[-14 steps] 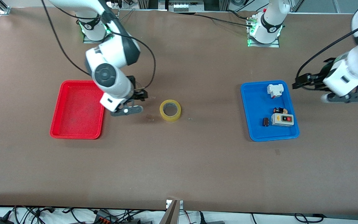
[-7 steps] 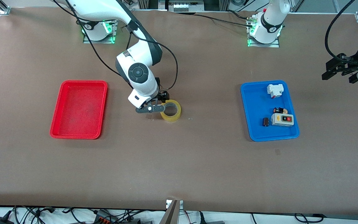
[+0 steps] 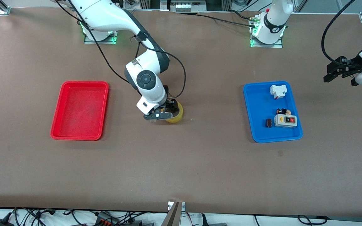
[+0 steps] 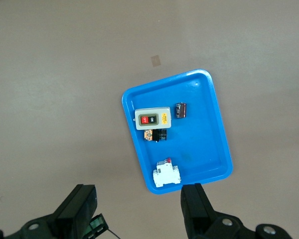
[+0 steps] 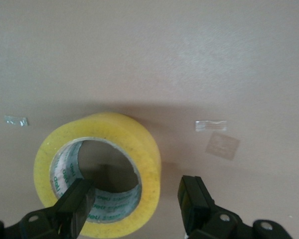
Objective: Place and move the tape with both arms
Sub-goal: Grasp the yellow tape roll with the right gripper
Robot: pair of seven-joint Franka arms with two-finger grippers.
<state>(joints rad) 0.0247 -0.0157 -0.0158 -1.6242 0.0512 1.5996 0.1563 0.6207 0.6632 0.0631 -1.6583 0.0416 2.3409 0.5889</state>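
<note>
Yellow tape (image 5: 97,172) wall between right gripper (image 5: 139,201) jaws, wrist view only.

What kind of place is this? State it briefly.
Likely a robotics lab bench: two white arms bolted to a brown table, the tape under the right tool, and a blue tray of electrical parts.

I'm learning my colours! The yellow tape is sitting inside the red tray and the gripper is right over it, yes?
Not quite. The tape lies on the bare table, between the red tray and blue tray. The right gripper is right over it, as the front view shows.
</note>
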